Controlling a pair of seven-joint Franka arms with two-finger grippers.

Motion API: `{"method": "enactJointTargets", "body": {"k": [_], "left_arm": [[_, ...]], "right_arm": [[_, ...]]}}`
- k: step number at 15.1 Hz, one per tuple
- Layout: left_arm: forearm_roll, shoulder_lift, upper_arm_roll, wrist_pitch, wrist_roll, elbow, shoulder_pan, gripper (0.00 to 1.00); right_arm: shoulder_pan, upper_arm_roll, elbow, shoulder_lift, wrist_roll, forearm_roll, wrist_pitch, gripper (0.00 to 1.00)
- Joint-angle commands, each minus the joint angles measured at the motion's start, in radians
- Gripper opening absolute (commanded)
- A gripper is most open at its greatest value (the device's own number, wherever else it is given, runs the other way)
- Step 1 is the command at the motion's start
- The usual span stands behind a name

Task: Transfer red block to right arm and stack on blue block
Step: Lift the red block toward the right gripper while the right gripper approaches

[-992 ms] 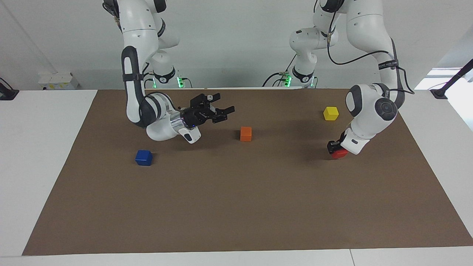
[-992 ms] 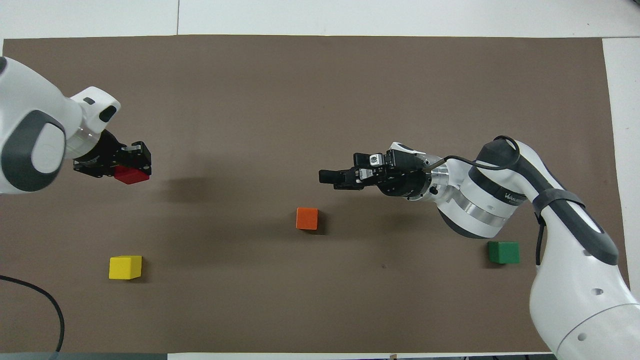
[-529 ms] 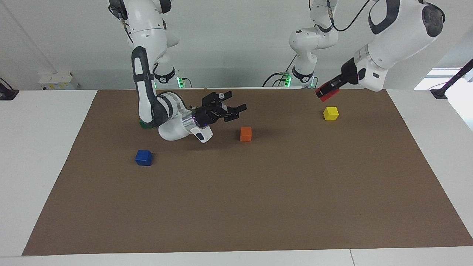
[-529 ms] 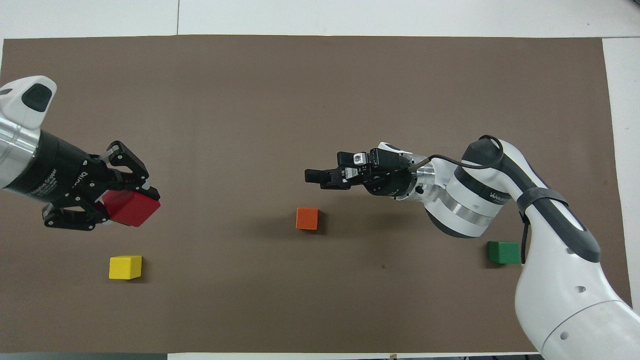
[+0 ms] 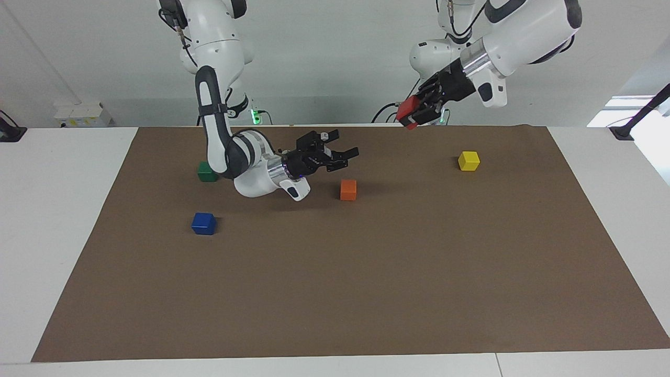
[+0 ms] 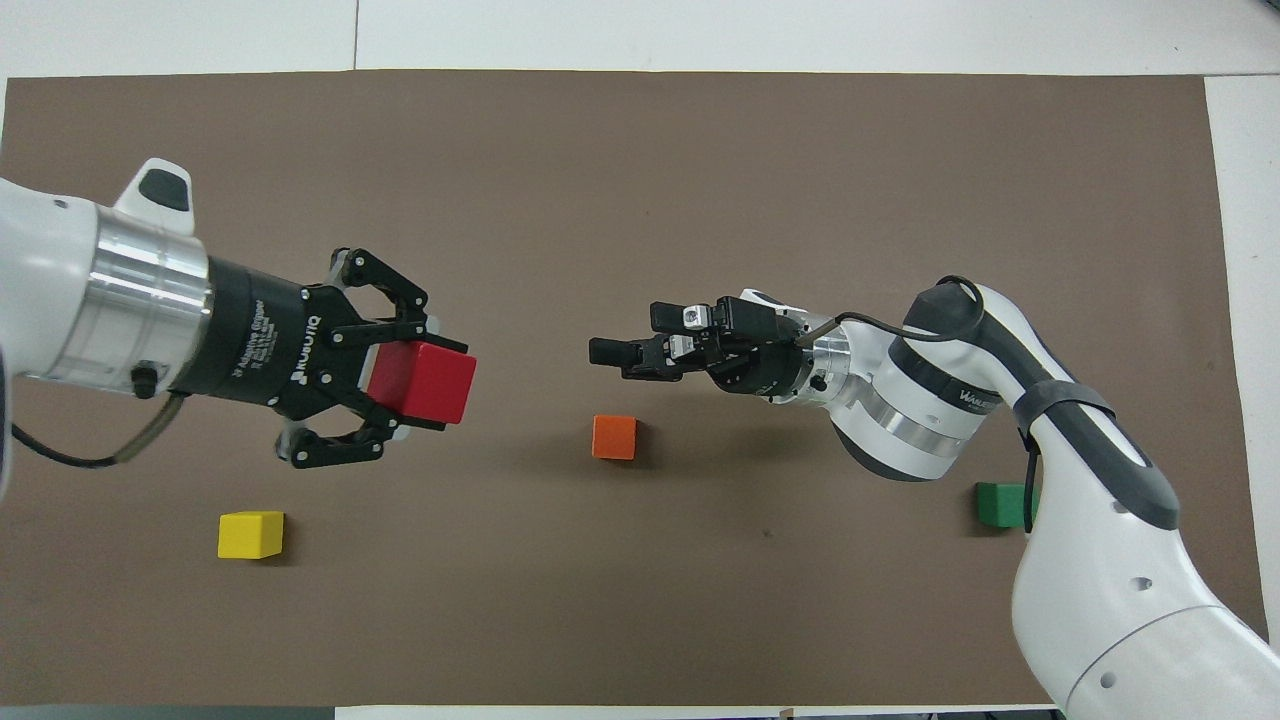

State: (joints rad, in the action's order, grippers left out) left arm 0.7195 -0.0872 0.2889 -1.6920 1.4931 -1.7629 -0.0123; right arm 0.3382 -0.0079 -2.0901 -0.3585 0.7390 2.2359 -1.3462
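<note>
Blue block (image 5: 203, 223) is out of the overhead frame; left gripper (image 6: 415, 380) clamps red block (image 6: 423, 383) mid-left, right gripper (image 6: 625, 345) spread wide above orange cube (image 6: 614, 437).

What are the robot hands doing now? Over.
Left gripper up high, clamping red block. Right gripper open, over the mat. Blue block uncovered.

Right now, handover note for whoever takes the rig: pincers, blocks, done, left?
Left pincer: shut on the red block, raised in the air, pointed toward the right arm.
Right pincer: open, empty, in the air next to the orange block, pointed toward the left arm.
Blue block: on the mat, toward the right arm's end, nothing on it.
Done: red block picked up.
Left: pass it to the right pincer, stack it on the blue block.
</note>
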Motion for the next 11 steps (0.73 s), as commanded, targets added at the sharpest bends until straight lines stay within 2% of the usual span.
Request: {"method": "enactJointTargets", "body": {"k": [1, 5, 9, 11], "left_arm": [[0.118, -0.094, -0.014, -0.177, 0.181, -0.153, 0.014, 0.00], [0.179, -0.095, -0.013, -0.319, 0.337, -0.179, 0.064, 0.00], [0.224, -0.101, -0.013, -0.434, 0.342, -0.227, 0.178, 0.00], [0.228, -0.114, -0.013, -0.462, 0.340, -0.259, 0.193, 0.00]], "right_arm": [[0.005, 0.003, 0.019, -0.010, 0.022, 0.021, -0.027, 1.00], [0.016, 0.005, 0.030, -0.010, 0.022, 0.022, -0.050, 1.00], [0.021, 0.006, 0.033, -0.010, 0.022, 0.042, -0.060, 1.00], [0.021, 0.008, 0.033, -0.010, 0.022, 0.042, -0.068, 1.00]]}}
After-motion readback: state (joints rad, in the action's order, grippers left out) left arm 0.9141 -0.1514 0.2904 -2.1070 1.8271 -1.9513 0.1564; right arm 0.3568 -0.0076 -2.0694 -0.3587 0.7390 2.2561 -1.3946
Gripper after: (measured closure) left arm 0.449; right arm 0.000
